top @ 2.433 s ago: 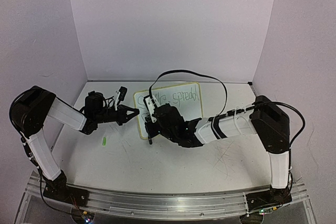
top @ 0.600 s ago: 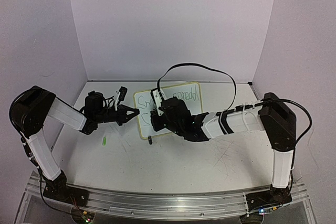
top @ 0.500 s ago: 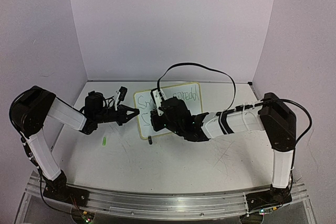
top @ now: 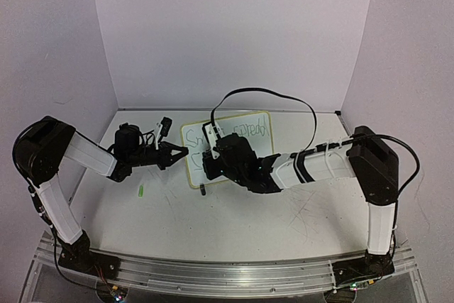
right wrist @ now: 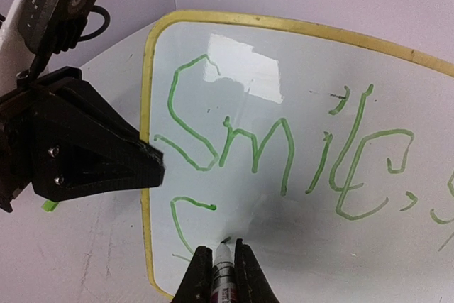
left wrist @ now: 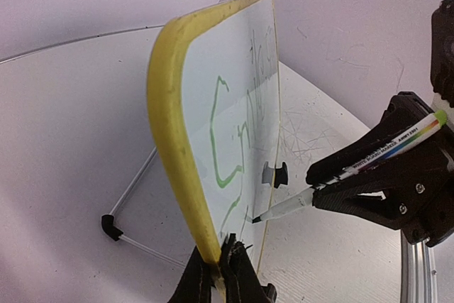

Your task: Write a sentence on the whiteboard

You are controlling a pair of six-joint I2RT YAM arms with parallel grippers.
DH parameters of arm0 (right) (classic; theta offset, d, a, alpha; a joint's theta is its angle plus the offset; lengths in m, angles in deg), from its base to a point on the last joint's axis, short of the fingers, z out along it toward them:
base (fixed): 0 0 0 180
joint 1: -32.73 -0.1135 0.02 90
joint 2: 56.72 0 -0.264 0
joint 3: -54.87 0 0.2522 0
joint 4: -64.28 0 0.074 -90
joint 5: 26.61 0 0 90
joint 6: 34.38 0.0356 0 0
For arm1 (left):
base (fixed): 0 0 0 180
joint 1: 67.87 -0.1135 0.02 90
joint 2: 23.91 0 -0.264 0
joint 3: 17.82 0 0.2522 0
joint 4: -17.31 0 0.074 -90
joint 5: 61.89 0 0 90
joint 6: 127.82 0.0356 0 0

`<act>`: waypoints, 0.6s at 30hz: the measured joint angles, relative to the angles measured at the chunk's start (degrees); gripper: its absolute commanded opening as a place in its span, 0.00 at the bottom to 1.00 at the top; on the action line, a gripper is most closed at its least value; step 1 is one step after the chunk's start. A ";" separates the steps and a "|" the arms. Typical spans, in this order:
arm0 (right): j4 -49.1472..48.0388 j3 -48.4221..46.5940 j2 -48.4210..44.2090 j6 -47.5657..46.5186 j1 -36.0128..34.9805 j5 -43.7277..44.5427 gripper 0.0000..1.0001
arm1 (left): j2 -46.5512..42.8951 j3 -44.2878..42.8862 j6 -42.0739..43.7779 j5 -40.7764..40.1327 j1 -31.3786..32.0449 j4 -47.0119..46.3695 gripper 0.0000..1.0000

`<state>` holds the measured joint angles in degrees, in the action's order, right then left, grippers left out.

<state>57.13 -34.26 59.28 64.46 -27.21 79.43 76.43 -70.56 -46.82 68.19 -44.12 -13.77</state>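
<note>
The left arm (top: 85, 155) reaches to the one whiteboard (right wrist: 319, 62) standing on the counter (top: 234, 225), its jaws pinched on the board's yellow left edge. The right arm (top: 316, 167) bends over the board, jaws tight on one marker (left wrist: 355, 168) reading "WHITE BOARD MARKER", tip touching the board under the green sentence (right wrist: 284, 154) "Smile,".

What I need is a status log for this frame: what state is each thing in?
Small white whiteboard with yellow frame: propped at a tilt, left edge clamped.
Green handwritten sentence: unfinished, second line barely begun.
White plastic marker pen: gripped, tip at the board.
Left claw: shut on the whiteboard's frame.
Right claw: shut on the marker.
</note>
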 measured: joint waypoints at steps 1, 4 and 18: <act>0.00 0.00 0.06 0.00 0.00 -0.04 0.00 | 0.00 -0.02 0.00 -0.04 0.00 0.00 0.00; -0.01 0.00 0.07 0.06 0.00 -0.10 0.00 | 0.00 -0.02 0.01 -0.04 0.00 0.00 0.00; 0.00 0.47 0.07 0.46 0.02 -0.74 0.00 | 0.00 -0.02 0.02 -0.03 0.00 0.02 0.00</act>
<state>57.13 -33.80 59.35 64.92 -27.19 78.68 76.43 -70.58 -46.80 68.16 -44.12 -13.75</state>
